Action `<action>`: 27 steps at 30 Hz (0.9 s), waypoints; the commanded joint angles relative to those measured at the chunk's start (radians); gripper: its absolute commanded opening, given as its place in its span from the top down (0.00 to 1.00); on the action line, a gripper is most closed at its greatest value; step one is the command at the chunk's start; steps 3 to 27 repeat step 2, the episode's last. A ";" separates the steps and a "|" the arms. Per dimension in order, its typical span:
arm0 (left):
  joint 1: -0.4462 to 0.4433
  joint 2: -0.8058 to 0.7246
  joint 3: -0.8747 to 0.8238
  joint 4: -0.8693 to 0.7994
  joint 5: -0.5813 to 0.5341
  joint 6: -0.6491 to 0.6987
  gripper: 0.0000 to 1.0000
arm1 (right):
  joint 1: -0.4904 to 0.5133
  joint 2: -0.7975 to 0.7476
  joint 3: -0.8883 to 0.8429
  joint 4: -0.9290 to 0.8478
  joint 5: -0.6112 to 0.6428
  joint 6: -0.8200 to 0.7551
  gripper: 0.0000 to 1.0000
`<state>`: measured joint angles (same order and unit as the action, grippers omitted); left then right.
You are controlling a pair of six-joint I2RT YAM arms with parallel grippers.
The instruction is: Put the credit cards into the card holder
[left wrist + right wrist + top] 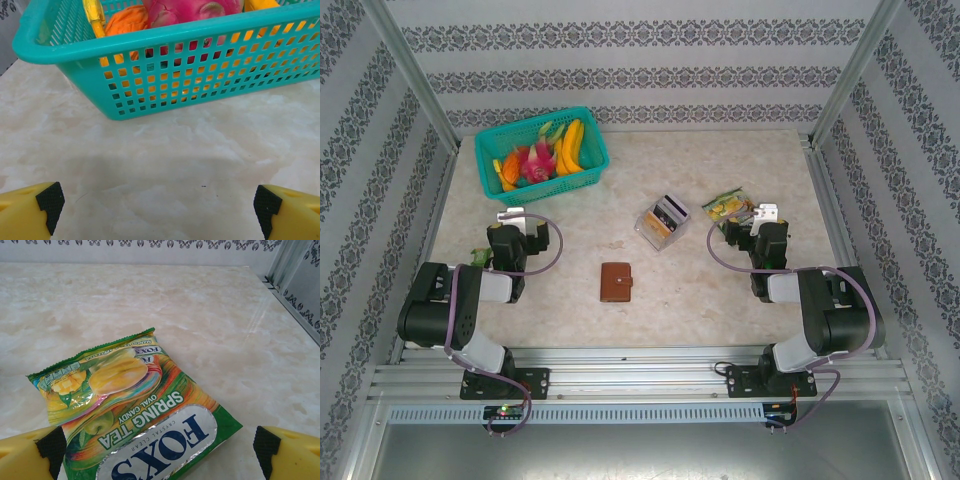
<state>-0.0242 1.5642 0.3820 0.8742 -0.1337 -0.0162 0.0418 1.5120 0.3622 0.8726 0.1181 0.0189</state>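
**Reference landmark:** card holder. Brown, closed, lying flat on the marbled bench, about midway between the two arms. Nothing touches it.

**Left arm:** folded up to the left of the card holder. The left end effector sits left of the holder and a little beyond it, pointing toward the far side. Its jaws are spread wide. The yellow fingers with black pads stand at opposite edges of the wrist view, with bare bench between them. Nothing is held.

**Right arm:** folded much the same way to the right of the card holder. The right end effector is right of the holder and beyond it. Its jaws are also spread wide and grip nothing. In the wrist view the near end of a candy packet lies between the fingers. I cannot tell whether it touches them.

**Credit cards**: standing on edge inside a clear plastic box, beyond the card holder and slightly to its right, well apart from it. Dark and pale cards can be made out, but the count is not legible.

**Candy packet:** green and yellow, printed "FOX'S SPRING TEA OVAL CANDY". It lies flat on the bench, beyond the card holder and further right, with the box between the two.

**Farthest:** teal plastic basket, beyond and left of the card holder, near the back edge of the bench.
- Contents: bananas, a pink dragon fruit and an orange-coloured fruit.
- The left wrist view faces its perforated wall, with a strip of bare bench between the wall and the fingers.
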 commanded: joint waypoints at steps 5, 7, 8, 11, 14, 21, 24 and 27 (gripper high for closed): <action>0.006 -0.004 0.012 -0.008 0.015 -0.019 0.00 | 0.000 -0.008 0.015 0.029 -0.001 0.010 0.02; 0.006 -0.004 0.012 -0.008 0.015 -0.019 0.00 | 0.000 -0.008 0.015 0.029 -0.001 0.010 0.02; 0.006 -0.004 0.012 -0.008 0.015 -0.019 0.00 | 0.000 -0.008 0.015 0.029 -0.001 0.010 0.02; 0.006 -0.004 0.012 -0.008 0.015 -0.019 0.00 | 0.000 -0.008 0.015 0.029 -0.001 0.010 0.02; 0.006 -0.004 0.012 -0.008 0.015 -0.019 0.00 | 0.000 -0.008 0.015 0.029 -0.001 0.010 0.02; 0.006 -0.004 0.012 -0.008 0.015 -0.019 0.00 | 0.000 -0.008 0.015 0.029 -0.001 0.010 0.02; 0.006 -0.004 0.012 -0.008 0.015 -0.019 0.00 | 0.000 -0.008 0.015 0.029 -0.001 0.010 0.02; 0.006 -0.004 0.012 -0.008 0.015 -0.019 0.00 | 0.000 -0.008 0.015 0.029 -0.001 0.010 0.02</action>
